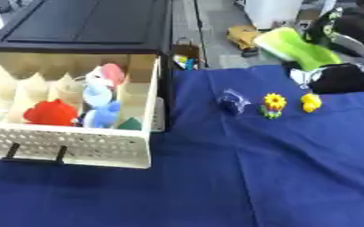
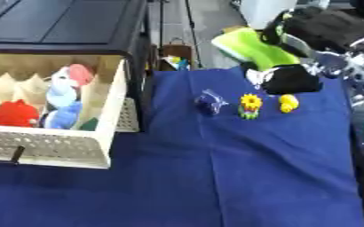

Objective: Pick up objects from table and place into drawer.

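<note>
Your right robot hand (image 1: 342, 78), a black shape at about two o'clock, hangs just above the yellow toy (image 1: 311, 103); whether its fingers are spread or closed, you cannot tell. Your left robot hand shows nowhere. The drawer (image 1: 69, 144) stands open at nine o'clock, already holding several toys. You seem to be partway through putting toys away: the yellow toy, flower toy (image 1: 273, 105) and dark blue object (image 1: 232, 102) remain on the table (image 1: 294, 177). Next, if the hand already holds something, carry it to the open drawer.

No text or label can be read.
</note>
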